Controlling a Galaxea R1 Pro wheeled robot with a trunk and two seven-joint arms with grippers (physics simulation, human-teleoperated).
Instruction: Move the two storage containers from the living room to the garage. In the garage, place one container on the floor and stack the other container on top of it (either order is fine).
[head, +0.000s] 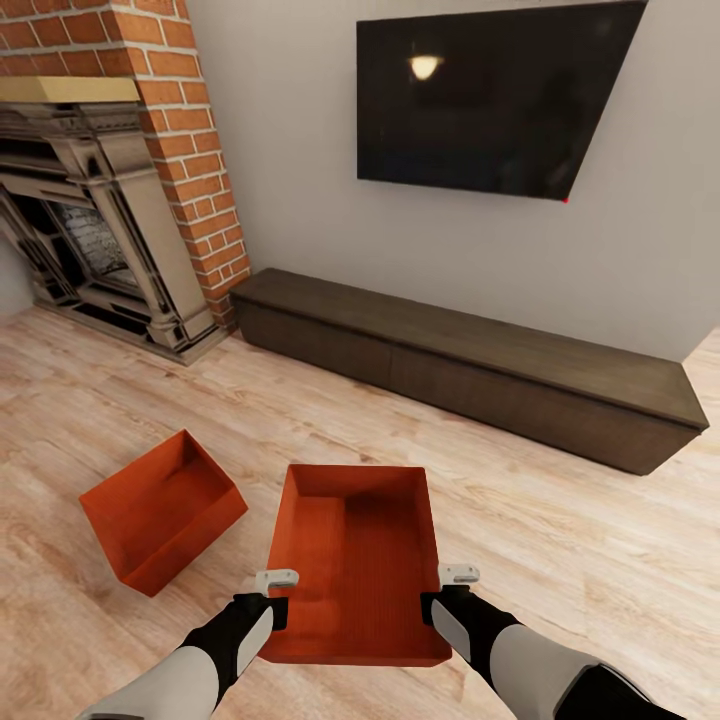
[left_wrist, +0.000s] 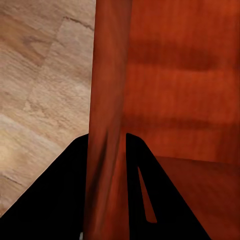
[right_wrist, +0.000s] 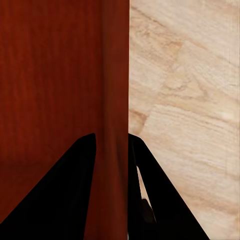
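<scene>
Left hand (head: 277, 590): pinching the left wall of the held container (head: 355, 560).
Right hand (head: 455, 585): pinching its right wall.
Second container (head: 160, 510): on the wood floor (head: 560, 520), just beside the held container, on its left.

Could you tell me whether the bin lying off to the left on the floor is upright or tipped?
Upright. The left bin stands on the wood floor, its opening facing up.

Two orange-red storage containers are counted: one (head: 352, 565) gripped at both side walls, one (head: 160, 510) upright on the wood floor beside it. Two end effectors are counted, left (head: 274, 592) and right (head: 448, 588). One wall television (head: 490, 95), one long low cabinet (head: 470, 365) and one brick fireplace (head: 110, 200) are recorded.
</scene>
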